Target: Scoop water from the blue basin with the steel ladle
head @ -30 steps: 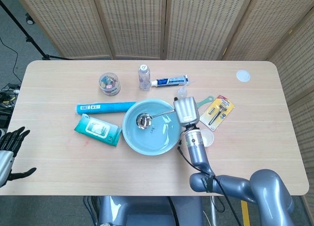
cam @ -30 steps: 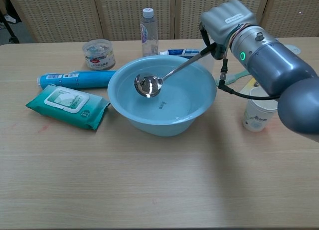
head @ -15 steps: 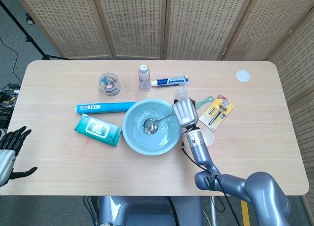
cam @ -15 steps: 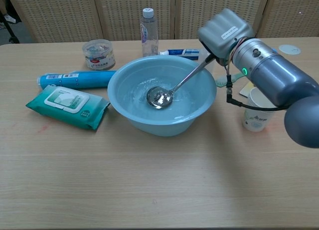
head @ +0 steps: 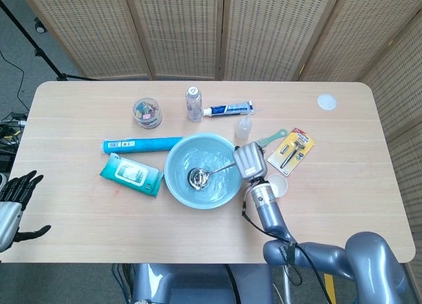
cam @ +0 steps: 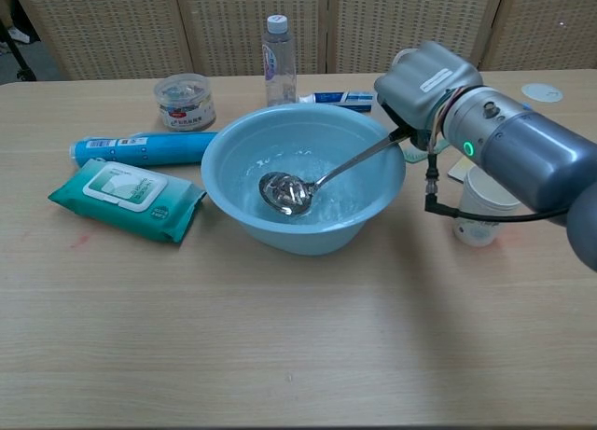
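Note:
The blue basin (head: pixel 178 183) (cam: pixel 233 201) stands mid-table with rippled water in it. The steel ladle's bowl (head: pixel 198 178) (cam: pixel 284 193) is down in the water near the basin's front, and its handle slants up over the right rim. My right hand (head: pixel 248 160) (cam: pixel 424 83) grips the handle's end just outside that rim. My left hand (head: pixel 14 197) hangs off the table's left edge with fingers apart and nothing in it; the chest view does not show it.
Left of the basin lie a teal wipes pack (cam: pixel 126 198) and a blue tube (cam: pixel 140 147). Behind it are a clear bottle (cam: pixel 279 60), a small jar (cam: pixel 184 101) and toothpaste (head: pixel 228 109). A paper cup (cam: pixel 481 213) and a razor pack (head: pixel 291 150) sit to the right.
The right hand has lowered and drawn toward me, dipping the ladle from above the basin's left part into the water. The water now ripples. The left hand stayed still.

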Robot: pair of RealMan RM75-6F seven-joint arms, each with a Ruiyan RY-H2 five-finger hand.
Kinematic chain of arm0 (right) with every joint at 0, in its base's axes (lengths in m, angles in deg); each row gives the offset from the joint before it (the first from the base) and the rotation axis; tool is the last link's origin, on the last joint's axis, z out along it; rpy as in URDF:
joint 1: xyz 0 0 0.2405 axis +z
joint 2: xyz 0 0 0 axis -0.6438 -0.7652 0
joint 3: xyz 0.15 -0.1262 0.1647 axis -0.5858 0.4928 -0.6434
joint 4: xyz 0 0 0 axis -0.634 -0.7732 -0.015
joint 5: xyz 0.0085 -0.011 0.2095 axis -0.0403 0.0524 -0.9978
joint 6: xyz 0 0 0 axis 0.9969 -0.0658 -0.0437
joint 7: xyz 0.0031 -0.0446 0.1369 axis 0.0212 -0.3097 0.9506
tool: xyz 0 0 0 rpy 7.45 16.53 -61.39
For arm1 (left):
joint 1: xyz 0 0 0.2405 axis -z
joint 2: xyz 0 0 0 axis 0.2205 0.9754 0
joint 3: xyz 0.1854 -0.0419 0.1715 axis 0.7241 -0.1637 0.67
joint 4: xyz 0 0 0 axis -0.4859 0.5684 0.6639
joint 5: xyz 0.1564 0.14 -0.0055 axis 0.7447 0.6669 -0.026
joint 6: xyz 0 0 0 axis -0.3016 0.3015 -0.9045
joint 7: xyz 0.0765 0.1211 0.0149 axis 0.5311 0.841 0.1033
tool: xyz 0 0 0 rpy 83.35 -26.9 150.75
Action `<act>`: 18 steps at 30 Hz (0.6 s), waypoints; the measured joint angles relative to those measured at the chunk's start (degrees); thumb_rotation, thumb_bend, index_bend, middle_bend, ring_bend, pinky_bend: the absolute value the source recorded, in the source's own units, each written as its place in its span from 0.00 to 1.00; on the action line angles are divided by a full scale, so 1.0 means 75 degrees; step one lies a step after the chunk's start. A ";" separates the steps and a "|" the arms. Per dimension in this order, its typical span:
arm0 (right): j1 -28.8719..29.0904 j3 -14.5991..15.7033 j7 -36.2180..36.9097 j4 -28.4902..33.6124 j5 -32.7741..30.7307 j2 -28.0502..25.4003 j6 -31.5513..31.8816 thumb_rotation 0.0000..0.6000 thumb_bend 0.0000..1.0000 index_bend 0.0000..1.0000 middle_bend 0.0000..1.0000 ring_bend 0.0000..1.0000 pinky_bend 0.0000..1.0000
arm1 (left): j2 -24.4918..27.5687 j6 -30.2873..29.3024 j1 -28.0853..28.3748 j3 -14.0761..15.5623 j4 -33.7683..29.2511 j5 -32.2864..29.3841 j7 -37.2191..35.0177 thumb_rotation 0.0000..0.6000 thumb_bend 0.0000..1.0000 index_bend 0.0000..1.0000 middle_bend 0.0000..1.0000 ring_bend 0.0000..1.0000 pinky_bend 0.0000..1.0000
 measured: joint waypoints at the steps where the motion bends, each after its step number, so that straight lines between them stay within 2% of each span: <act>1: -0.0010 -0.0078 -0.0051 0.0134 -0.0155 -0.0034 0.0008 1.00 1.00 0.81 0.86 0.87 1.00 | -0.0002 0.0000 0.0000 0.0000 -0.0001 -0.0001 0.0006 1.00 0.00 0.00 0.00 0.00 0.00; 9: 0.0067 -0.0975 -0.0734 0.1408 -0.2117 -0.0449 0.0285 1.00 1.00 0.81 0.87 0.88 1.00 | -0.0012 -0.0010 -0.0001 0.0018 -0.0009 0.0032 0.0039 1.00 0.00 0.00 0.00 0.00 0.00; 18: 0.0376 -0.1464 -0.0978 0.2125 -0.2751 -0.0984 0.0622 1.00 1.00 0.81 0.87 0.88 1.00 | -0.0008 -0.0046 -0.0016 0.0039 -0.0017 0.0075 0.0027 1.00 0.00 0.00 0.00 0.00 0.00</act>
